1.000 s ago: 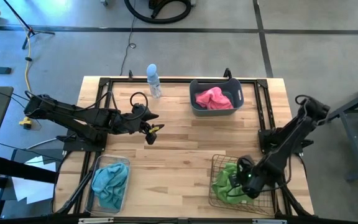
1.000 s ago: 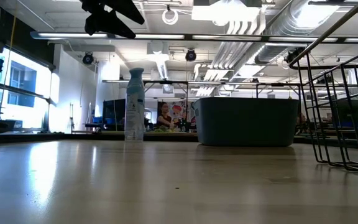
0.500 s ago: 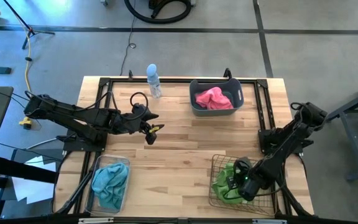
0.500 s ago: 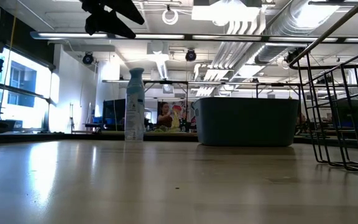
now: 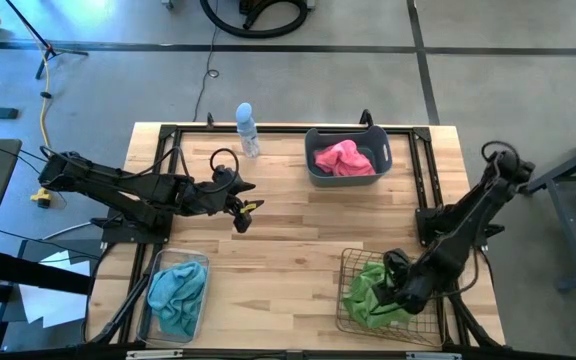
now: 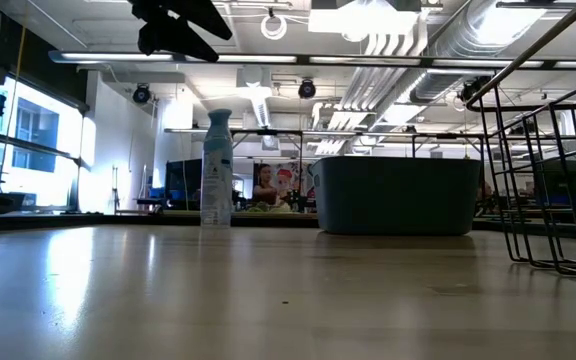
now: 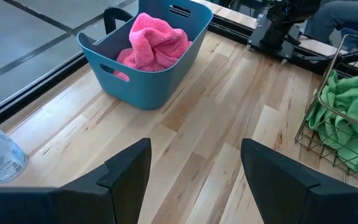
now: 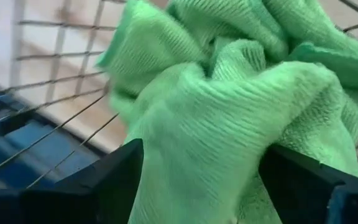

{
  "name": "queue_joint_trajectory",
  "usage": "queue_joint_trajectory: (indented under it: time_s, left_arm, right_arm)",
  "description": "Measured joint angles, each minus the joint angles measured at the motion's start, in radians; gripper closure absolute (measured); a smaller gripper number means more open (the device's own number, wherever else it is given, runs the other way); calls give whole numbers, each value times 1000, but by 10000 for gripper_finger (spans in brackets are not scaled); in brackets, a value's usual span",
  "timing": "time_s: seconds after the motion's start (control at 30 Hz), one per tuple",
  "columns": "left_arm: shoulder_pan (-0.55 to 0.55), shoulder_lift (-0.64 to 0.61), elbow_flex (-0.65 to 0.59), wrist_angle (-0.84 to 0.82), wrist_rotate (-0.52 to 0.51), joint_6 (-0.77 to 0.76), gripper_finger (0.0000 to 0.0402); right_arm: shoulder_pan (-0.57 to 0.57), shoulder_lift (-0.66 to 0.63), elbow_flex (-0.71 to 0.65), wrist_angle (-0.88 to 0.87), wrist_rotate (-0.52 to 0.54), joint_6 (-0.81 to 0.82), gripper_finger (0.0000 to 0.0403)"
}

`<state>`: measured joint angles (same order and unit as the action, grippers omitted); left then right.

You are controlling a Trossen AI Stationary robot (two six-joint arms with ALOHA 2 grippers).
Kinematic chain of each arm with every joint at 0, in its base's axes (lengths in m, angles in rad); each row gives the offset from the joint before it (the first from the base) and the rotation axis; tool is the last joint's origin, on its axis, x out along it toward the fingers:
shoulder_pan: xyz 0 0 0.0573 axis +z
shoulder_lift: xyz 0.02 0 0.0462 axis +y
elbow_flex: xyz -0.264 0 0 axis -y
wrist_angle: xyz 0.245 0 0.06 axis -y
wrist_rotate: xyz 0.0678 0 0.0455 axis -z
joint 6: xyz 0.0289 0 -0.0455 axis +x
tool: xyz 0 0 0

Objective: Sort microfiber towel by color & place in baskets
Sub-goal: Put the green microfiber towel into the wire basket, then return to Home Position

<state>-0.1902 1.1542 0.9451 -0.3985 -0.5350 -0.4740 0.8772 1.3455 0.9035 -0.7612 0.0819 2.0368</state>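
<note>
Nearest, the right gripper (image 5: pixel 393 283) sits fingers apart over the fuzzy ribbed lime-green towel (image 5: pixel 366 292) heaped in the dark wire-mesh basket (image 5: pixel 347 262). One teal towel (image 5: pixel 176 291) fills the clear rectangular bin (image 5: pixel 200 263). Mid-bench (image 5: pixel 298 230), the left gripper (image 5: pixel 244 213) hovers spread wide. Farthest, one crumpled pink towel (image 5: pixel 342 158) lies in the grey-blue tub (image 5: pixel 313 134).

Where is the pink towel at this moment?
In the high view the pink towel lies inside the grey-blue tub at the table's far edge, right of the spray bottle.
</note>
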Motion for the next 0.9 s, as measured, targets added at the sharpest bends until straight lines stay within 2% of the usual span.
queue_joint_trajectory:
  time_s: [0.23, 0.33, 0.43, 0.6, 0.7, 0.8, 0.9]
  left_arm:
    - [0, 0, 0, 0, 0, 16, 165]
    - [0, 0, 0, 0, 0, 18, 165]
    - [0, 0, 0, 0, 0, 38, 165]
    - [0, -40, 35, -2, 33, 69, 165]
    - [-1, -87, 70, 5, 55, 117, 165]
    - [-1, -140, 87, 6, 51, 146, 165]
    - [-1, -195, 87, 9, 47, 170, 165]
  right_arm:
    - [0, -178, 0, -22, -12, -39, 97]
    - [0, -247, 0, -34, 26, -77, 97]
    - [0, -307, 0, -34, 120, -104, 97]
    - [-7, -376, 0, -26, 417, -160, 97]
    - [-47, -404, 0, -8, 558, -258, 98]
    - [-124, -429, 0, 51, 640, -414, 108]
    - [-240, -454, 0, 142, 639, -624, 135]
